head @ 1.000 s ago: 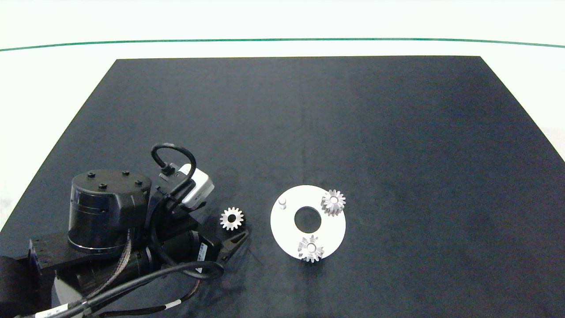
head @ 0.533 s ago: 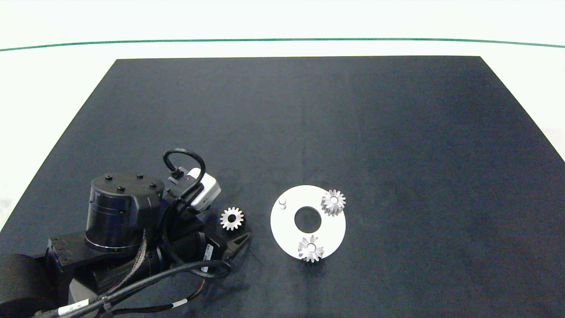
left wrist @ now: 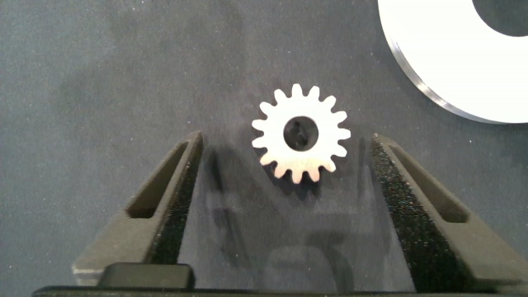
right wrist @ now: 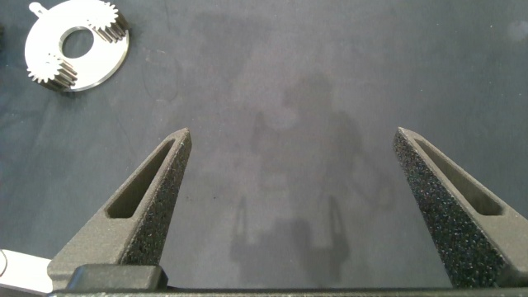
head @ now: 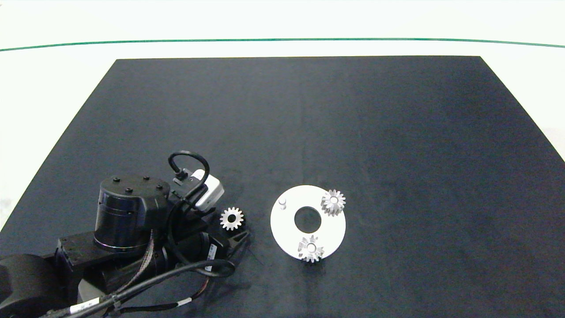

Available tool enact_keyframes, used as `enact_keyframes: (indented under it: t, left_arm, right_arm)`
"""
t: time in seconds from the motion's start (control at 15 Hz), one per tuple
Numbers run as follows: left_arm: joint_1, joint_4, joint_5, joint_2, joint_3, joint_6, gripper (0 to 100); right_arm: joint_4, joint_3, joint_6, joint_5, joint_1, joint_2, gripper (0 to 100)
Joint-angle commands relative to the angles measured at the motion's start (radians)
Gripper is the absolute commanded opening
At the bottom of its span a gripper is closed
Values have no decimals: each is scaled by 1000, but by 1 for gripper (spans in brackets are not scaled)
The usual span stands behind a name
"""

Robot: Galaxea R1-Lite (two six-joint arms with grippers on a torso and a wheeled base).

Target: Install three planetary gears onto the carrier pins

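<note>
In the left wrist view the white disc (left wrist: 450,58) is cut off at the picture's edge, so none of its pins show there. In the head view, beside the loose gear (head: 231,218), the left gripper (head: 236,240) is mostly hidden under its own arm. The bare pin (head: 282,202) on the disc is perhaps too small to judge.

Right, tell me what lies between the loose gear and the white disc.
Only bare dark mat between the loose gear and the white disc, as the head view shows.
</note>
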Motion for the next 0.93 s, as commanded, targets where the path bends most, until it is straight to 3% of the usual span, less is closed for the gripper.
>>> enact_keyframes:
  t: [0.07, 0.93]
  left_arm:
    - [-1, -21, 0, 11, 4, 3, 74]
    - [-7, -67, 2, 26, 10, 3, 49]
  right_arm:
    - [1, -1, -1, 0, -1, 5, 100]
    - [1, -1, -1, 0, 0, 2, 100]
